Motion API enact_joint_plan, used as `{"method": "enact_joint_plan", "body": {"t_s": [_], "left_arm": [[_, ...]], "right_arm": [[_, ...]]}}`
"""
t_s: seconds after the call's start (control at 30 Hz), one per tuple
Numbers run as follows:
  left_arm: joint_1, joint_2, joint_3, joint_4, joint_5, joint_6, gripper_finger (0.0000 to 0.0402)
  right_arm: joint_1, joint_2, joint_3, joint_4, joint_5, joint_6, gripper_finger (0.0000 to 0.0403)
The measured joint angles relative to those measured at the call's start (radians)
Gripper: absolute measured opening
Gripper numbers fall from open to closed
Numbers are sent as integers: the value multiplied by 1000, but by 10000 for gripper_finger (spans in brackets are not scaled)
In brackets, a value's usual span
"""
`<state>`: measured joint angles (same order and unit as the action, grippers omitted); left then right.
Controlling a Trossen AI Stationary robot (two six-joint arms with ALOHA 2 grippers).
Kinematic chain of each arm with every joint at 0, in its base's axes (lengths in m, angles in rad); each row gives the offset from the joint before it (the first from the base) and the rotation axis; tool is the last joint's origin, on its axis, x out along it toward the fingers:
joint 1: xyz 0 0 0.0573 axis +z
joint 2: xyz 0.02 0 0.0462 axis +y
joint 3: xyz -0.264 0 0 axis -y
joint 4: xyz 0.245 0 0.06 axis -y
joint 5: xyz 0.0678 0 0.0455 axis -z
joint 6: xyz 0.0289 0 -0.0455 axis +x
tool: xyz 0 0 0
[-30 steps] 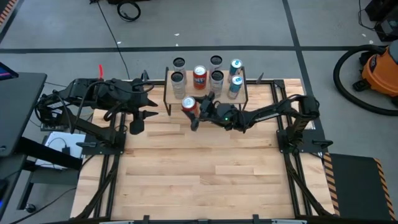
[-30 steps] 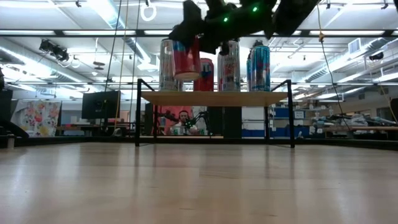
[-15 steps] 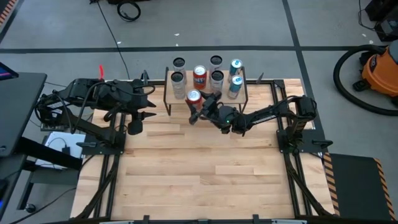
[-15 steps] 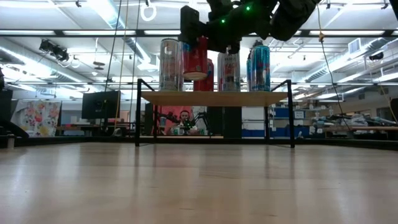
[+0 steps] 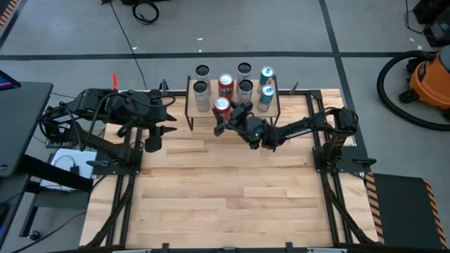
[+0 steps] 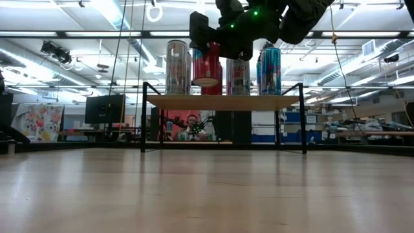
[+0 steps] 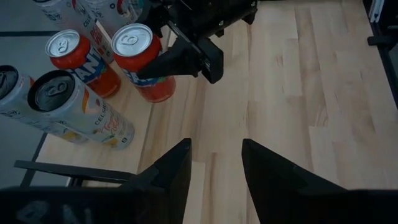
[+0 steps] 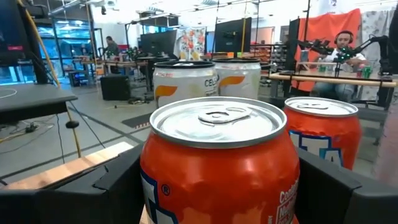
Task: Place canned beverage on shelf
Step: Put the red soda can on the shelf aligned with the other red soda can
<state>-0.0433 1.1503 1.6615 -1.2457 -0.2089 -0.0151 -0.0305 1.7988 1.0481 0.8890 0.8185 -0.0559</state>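
Fingers of the right claw [image 6: 217, 48], gripping the red can [image 6: 206, 63], hide its sides.

a robotics lab or workshop: a grey concrete floor [image 5: 281, 28] with taped lines surrounds the wooden table [image 5: 225, 190], an orange shop vacuum [image 5: 429, 81] sits at the right edge, and the level view shows ceiling strip lights [image 6: 110, 13], monitors [image 6: 103, 109] on desks, and a person [image 6: 192, 126] seated behind.

You get 1 overhead view straight down on the surface [image 5: 225, 204] and 1 level at its top. Both wrist views sit close, sharing the red can [image 7: 144, 62] with them.
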Motion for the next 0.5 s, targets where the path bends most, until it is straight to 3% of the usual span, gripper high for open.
{"method": "enact_joint_plan", "body": {"t_s": [0.23, 0.5], "left_arm": [[0, 0, 0, 0, 0, 0, 151], [0, 0, 0, 0, 0, 0, 151]], "right_arm": [[-48, 0, 0, -17, -123, 9, 316], [-78, 0, 0, -66, -131, 19, 316]]}}
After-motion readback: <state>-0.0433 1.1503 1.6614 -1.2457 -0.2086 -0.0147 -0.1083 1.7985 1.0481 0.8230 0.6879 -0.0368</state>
